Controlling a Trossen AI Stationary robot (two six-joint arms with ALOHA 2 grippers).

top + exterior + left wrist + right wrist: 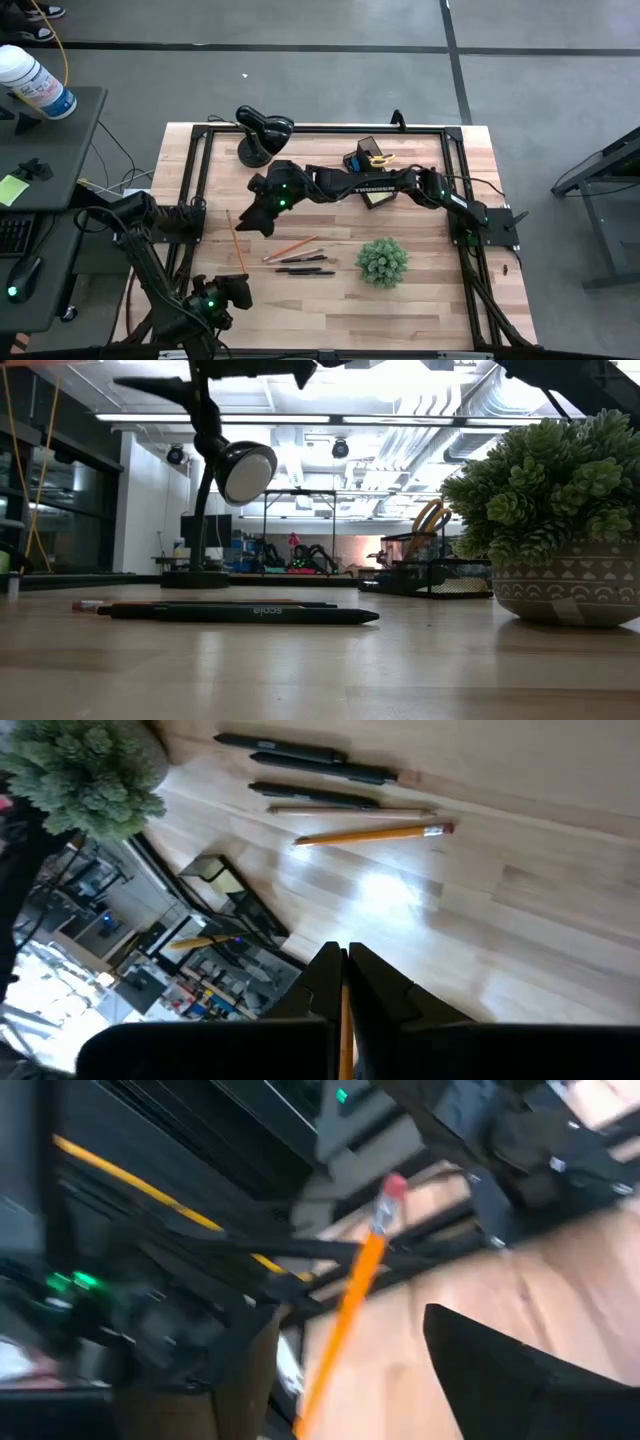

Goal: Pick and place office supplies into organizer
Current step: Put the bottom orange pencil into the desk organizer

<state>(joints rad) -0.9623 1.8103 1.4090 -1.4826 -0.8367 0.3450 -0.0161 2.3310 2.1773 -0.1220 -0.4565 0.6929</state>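
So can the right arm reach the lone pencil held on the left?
Probably yes: the right tool hovers right by that pencil, bare wood below it, nothing between; left tool holding it nearer the edge.

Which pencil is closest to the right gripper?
The lone orange pencil, held in the left gripper just beside the right gripper, apart from the cluster of pens and pencils farther along the table near the plant.
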